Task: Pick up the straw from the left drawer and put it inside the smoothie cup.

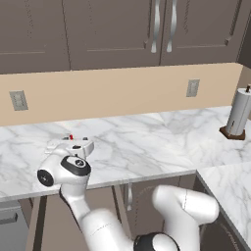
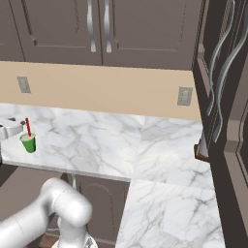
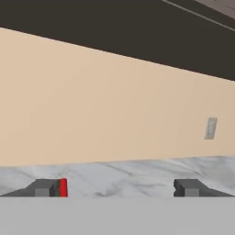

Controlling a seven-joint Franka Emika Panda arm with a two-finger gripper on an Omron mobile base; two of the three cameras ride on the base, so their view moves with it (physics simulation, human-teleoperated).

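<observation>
Red straw standing in the green cup

Red straw [image 2: 28, 127] sticking up out of the smoothie cup [image 2: 29, 143], leaning a little. Green cup with pink filling sitting on the white marble counter [image 2: 97, 140], close to its front edge, far over on the left in the right base view. Straw's top end poking up just above the white hand in the left base view [image 1: 71, 137]. Gripper [image 3: 118, 187] right by the cup, fingers [image 3: 46, 187] spread wide apart, nothing pinched between them. A bit of red straw [image 3: 63, 187] just beside the inner side of the left finger in the hand view; cannot tell if touching. Hand pointing at the tan wall [image 3: 92, 105], with a grey wall plug [image 3: 210, 128] off to the right. Paper towel roll [image 1: 240, 115] standing on a brown base, far along the counter on the right side. Dark brown cupboards [image 1: 112, 29] with silver handles up above.
</observation>
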